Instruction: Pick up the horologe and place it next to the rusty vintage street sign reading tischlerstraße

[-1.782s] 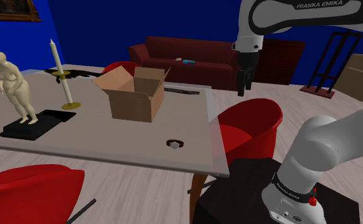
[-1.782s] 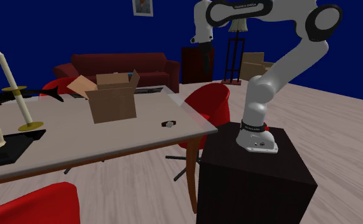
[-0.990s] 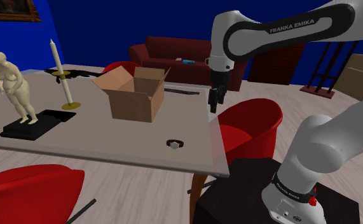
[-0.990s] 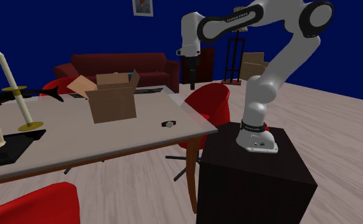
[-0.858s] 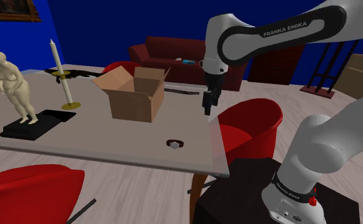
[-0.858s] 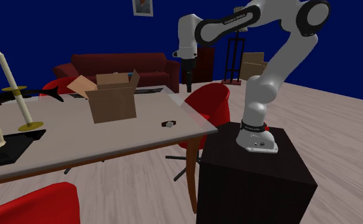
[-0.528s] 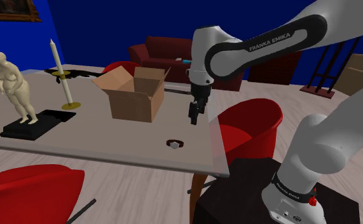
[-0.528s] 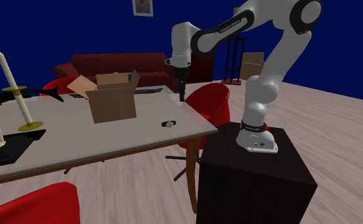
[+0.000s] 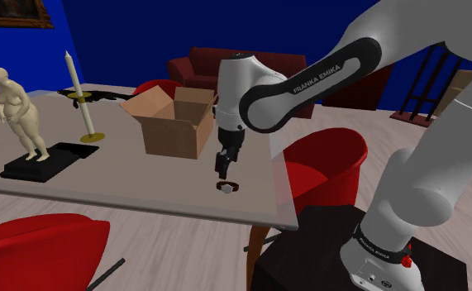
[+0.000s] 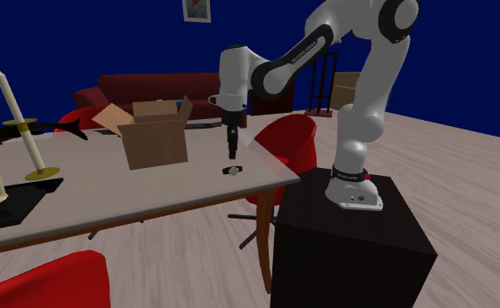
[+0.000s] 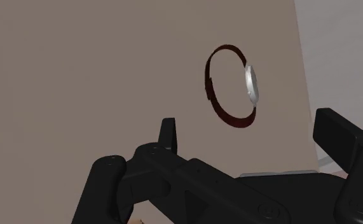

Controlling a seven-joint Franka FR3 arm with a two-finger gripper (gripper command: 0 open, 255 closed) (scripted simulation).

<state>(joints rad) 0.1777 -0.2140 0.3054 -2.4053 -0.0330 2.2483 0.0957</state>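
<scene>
Toward the near edge of the table (image 9: 143,178), the wristwatch (image 9: 227,188) is seen resting on its strap's edge. At its twelve o'clock the gripper (image 9: 222,169) is being held just above, fingers parted, presumably for straddling it. Beyond, at ten o'clock, a cardboard box (image 9: 176,124) is being cleared.

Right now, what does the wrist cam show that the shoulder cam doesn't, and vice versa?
Wrist view: the watch close up, its dark red strap an open loop with the silver face on one side.
Shoulder view: the cardboard box, candle, figurine, red chair and sofa.
Both: the watch lying on the table, with the open gripper just above it, not holding it.
</scene>
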